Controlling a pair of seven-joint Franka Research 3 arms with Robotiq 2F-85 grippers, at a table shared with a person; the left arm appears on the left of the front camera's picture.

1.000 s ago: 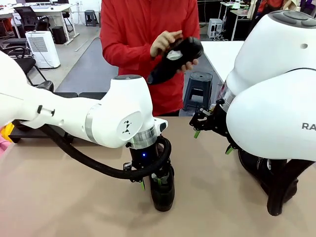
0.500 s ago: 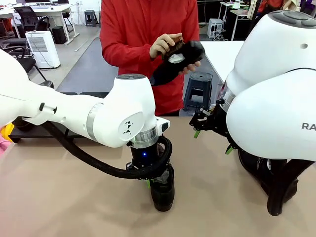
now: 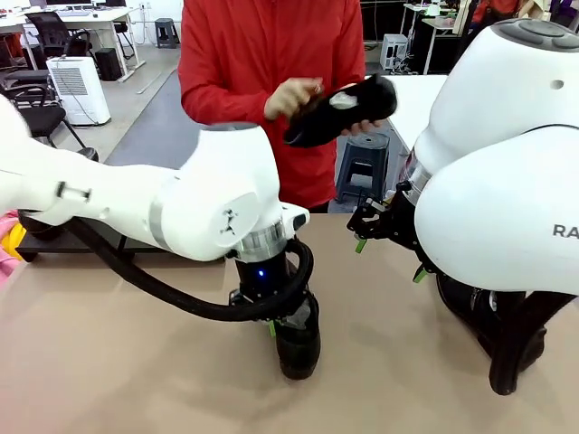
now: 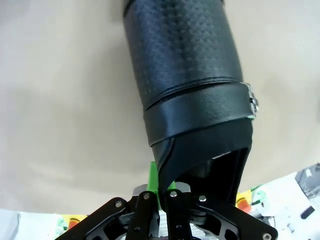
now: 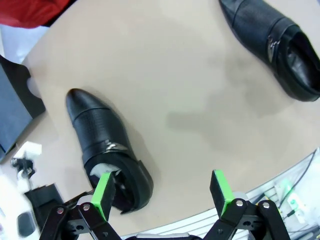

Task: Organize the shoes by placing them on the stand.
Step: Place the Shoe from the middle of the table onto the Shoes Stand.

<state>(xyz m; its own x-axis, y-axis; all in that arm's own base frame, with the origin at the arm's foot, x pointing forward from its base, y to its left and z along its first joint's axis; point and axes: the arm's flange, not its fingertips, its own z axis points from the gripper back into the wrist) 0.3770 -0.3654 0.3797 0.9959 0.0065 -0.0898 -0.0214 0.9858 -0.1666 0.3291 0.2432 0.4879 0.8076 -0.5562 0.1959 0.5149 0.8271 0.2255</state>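
My left gripper (image 3: pixel 271 324) points straight down near the table's front middle, shut on the heel rim of a black shoe (image 3: pixel 298 342). The left wrist view shows that shoe (image 4: pixel 185 65) with its textured toe and buckled strap, and a green pad (image 4: pixel 154 176) pressed on its collar. A person in red holds another shoe (image 3: pixel 342 108) in both hands above the far edge. My right gripper (image 3: pixel 389 259) hangs open. In its own view the right gripper (image 5: pixel 162 190) is well above the table, beside the shoe (image 5: pixel 102 142) my left gripper holds. The stand (image 3: pixel 50 242) is mostly hidden behind my left arm.
Another black shoe (image 5: pixel 275 45) lies at the top right of the right wrist view. My bulky right arm (image 3: pixel 507 181) covers the table's right side, with black cables (image 3: pixel 511 348) hanging beneath it. A stool (image 3: pixel 362 163) stands behind the table.
My left gripper has shut on the shoe's heel rim, and the shoe sits slightly higher. The person's hands have moved their shoe to the right.
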